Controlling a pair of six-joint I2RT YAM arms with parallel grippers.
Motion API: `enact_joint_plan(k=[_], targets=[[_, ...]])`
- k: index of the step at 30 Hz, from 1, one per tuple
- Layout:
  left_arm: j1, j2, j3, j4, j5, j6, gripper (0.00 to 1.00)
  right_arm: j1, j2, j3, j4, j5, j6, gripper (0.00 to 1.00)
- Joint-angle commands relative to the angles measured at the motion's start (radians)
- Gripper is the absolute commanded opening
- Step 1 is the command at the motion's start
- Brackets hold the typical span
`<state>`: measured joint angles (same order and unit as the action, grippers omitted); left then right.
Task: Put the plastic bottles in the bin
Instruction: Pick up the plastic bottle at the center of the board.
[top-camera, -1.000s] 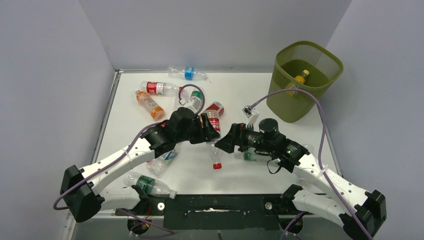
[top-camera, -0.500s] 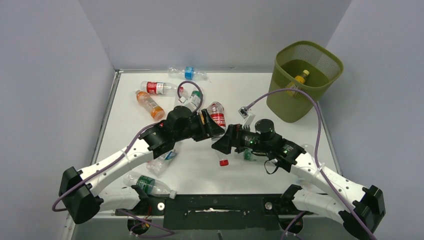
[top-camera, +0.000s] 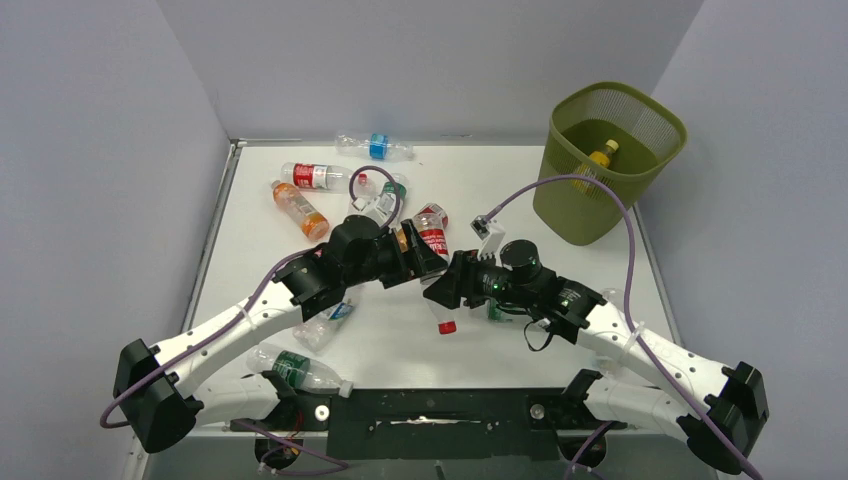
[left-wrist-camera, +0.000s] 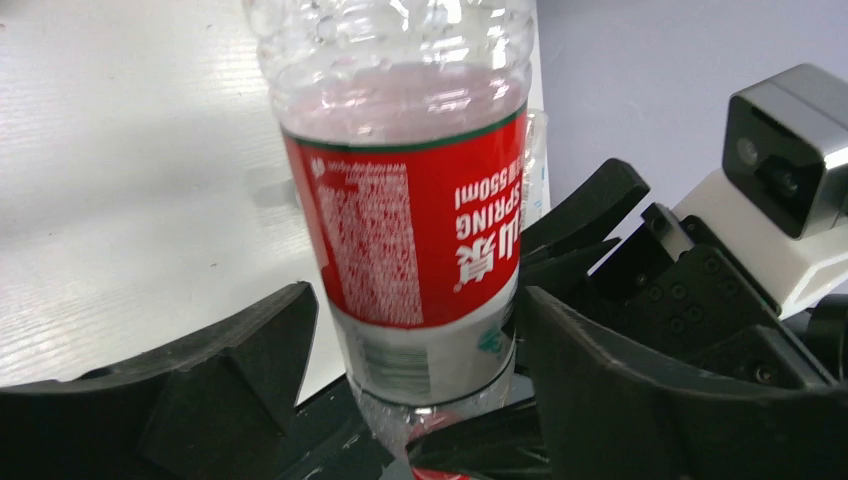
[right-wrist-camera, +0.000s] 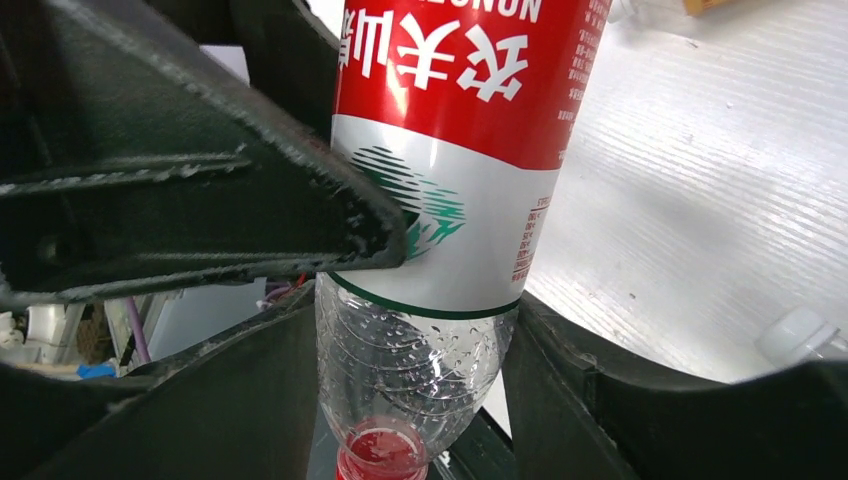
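A clear plastic bottle with a red label (top-camera: 433, 240) (left-wrist-camera: 410, 220) (right-wrist-camera: 450, 200) hangs above the table's middle, its red cap (top-camera: 447, 327) pointing down toward me. My right gripper (top-camera: 445, 288) (right-wrist-camera: 415, 320) is shut on its clear shoulder just above the cap. My left gripper (top-camera: 418, 262) (left-wrist-camera: 415, 300) stands open around the label's lower part, with a gap showing at its left finger. The olive-green mesh bin (top-camera: 580, 215) stands at the far right, holding a yellow bottle (top-camera: 598, 155). Several more bottles lie on the table.
Far-left bottles: blue-labelled (top-camera: 377, 147), red-labelled (top-camera: 315, 176), orange (top-camera: 298, 210), green-labelled (top-camera: 388, 200). A crushed bottle (top-camera: 325, 320) and a green-labelled one (top-camera: 295, 368) lie under my left arm. Another green-labelled bottle (top-camera: 495, 312) lies under the right arm. Grey walls surround the table.
My right gripper moved left and closed on the bottle's cap end. My left jaws widened around the label. The bottle's cap swung slightly right.
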<state>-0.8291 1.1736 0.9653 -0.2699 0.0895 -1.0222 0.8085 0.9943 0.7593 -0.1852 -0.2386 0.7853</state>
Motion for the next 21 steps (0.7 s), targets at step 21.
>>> enact_joint_plan(k=[21], targets=[[0.176, -0.188, 0.081, -0.325, -0.097, 0.183, 0.87, -0.216, 0.013, 0.348, -0.300, 0.087, -0.249, 0.54]])
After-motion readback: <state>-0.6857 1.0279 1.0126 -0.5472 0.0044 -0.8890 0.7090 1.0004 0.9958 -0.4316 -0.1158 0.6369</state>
